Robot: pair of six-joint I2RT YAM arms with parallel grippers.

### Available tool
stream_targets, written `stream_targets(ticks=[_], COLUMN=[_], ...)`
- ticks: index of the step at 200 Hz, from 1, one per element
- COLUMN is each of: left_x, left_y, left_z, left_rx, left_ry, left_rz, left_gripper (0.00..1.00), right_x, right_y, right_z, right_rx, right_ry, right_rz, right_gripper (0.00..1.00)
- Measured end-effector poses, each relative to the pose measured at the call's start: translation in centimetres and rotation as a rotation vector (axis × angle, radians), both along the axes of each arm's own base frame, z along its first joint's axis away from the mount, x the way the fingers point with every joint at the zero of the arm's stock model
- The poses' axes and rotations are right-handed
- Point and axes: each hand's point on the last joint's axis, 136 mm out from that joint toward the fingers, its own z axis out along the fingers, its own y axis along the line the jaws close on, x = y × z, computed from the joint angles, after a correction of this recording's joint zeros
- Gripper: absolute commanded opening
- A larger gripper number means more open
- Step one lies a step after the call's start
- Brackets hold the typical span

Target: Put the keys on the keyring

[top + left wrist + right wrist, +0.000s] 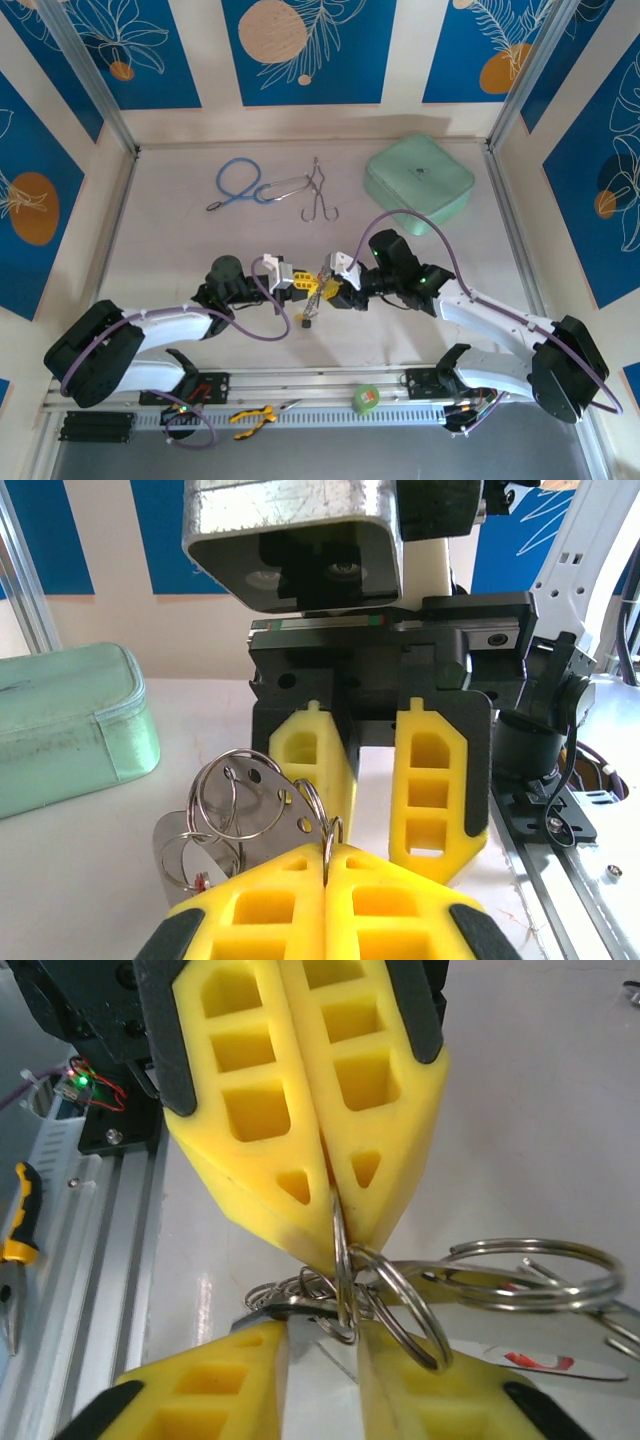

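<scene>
Keyring [530,1256] | hangs between both arms over the near table, one coil pinched edge-on in the closed left gripper [335,1235] | right gripper [325,1338] jaws part-open, straddling a small ring | advice: brace left, spread coil gently, thread slowly; slippage likely

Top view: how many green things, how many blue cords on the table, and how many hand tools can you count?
Green things: 2, the pouch and the tape roll
Blue cords: 1, the cord loop
Hand tools: 2, the forceps and the pliers
Total: 5
</scene>
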Motion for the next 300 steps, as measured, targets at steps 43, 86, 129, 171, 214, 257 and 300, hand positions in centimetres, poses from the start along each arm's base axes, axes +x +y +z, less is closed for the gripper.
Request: stream_targets(ticks=[43,86,129,171,214,257,300], left_x=[0.3,0.6,0.7,0.6,0.7,0.7,0.9], left_y=[0.2,0.2,0.3,0.4,0.4,0.4,0.5], left_z=[0.5,0.7,0.9,0.9,0.9,0.9,0.9], left_rx=[-0.009,-0.011,-0.016,-0.016,-0.017,-0.017,-0.016], left_ry=[-0.02,-0.025,-0.03,-0.03,-0.03,-0.031,-0.032], left_rz=[0.024,0.044,0.054,0.058,0.059,0.062,0.075], left_gripper=[0.0,0.0,0.0,0.0,0.0,0.0,0.0], right_x=[0.1,-0.2,0.4,0.9,1.7,2.4,2.4], right_y=[-0.8,-0.5,0.1,0.1,0.2,0.1,0.3], right_z=[-0.3,-0.9,-0.8,-1.0,-0.6,-0.5,-0.4], right_rx=[-0.016,-0.011,-0.005,-0.018,-0.017,-0.027,-0.028], right_ry=[-0.035,-0.039,-0.066,-0.092,-0.134,-0.171,-0.184], right_rz=[-0.044,-0.051,-0.062,-0.085,-0.118,-0.151,-0.157], right_gripper=[0.35,0.42,0.42,0.39,0.39,0.36,0.38])
